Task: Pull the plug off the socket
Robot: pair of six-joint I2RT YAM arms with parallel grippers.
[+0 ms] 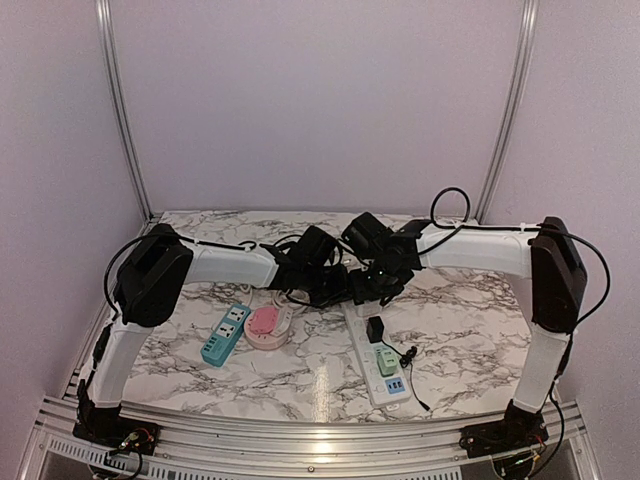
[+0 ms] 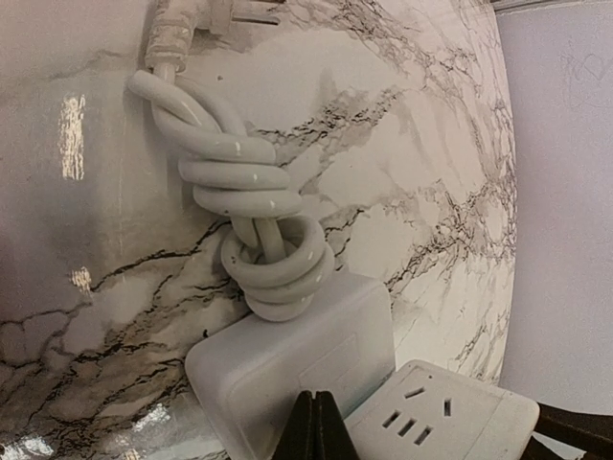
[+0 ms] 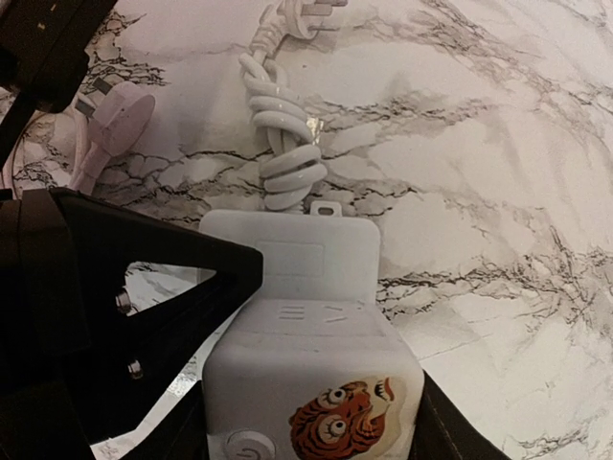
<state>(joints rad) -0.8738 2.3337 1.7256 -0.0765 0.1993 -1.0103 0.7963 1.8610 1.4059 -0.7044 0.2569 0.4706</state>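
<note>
Right gripper [image 3: 326,355] clasps the tiger-stickered white plug [image 3: 311,321], seated at the cable end of the power strip [image 3: 287,251]. Left gripper [image 2: 312,426], clenched empty, sits at that same end. Risk: an unpinned strip may lift with the plug, and a skewed pull could jam it.

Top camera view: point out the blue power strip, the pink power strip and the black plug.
blue power strip [image 1: 223,337], top view, middle of its top face.
pink power strip [image 1: 266,324], top view, centre of its body.
black plug [image 1: 376,329], top view, top of its housing.
</note>
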